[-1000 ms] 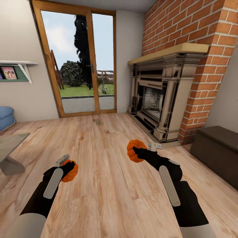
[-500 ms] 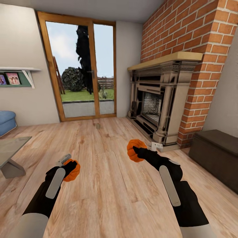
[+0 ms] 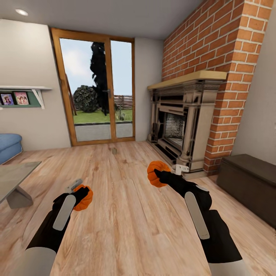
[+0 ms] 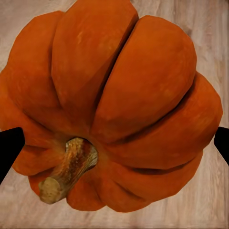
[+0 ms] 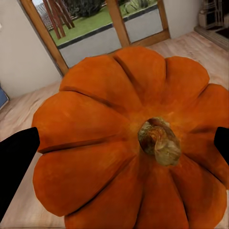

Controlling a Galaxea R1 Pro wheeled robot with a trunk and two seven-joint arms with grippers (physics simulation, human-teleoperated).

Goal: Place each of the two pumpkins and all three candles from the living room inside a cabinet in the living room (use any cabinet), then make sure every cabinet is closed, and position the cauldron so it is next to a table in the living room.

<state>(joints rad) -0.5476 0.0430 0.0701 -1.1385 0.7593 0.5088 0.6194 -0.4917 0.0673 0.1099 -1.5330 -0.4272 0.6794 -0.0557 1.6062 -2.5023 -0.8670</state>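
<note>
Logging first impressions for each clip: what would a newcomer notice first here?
Two bright orange pumpkins, one gripped in the left gripper and one in the right gripper, held above the wood floor. Behind them stand a brick fireplace at right and a glass door to the garden.

Cut off by the head view's left edge: grey surface [image 3: 15, 174] and blue sofa [image 3: 8, 145]. Cut off at the right edge: dark cabinet [image 3: 249, 180]. Too small to identify: a tan object on the floor [image 3: 114, 151] near the glass door. Half hidden behind black fingers: left pumpkin [image 3: 83, 197], right pumpkin [image 3: 156, 173].
</note>
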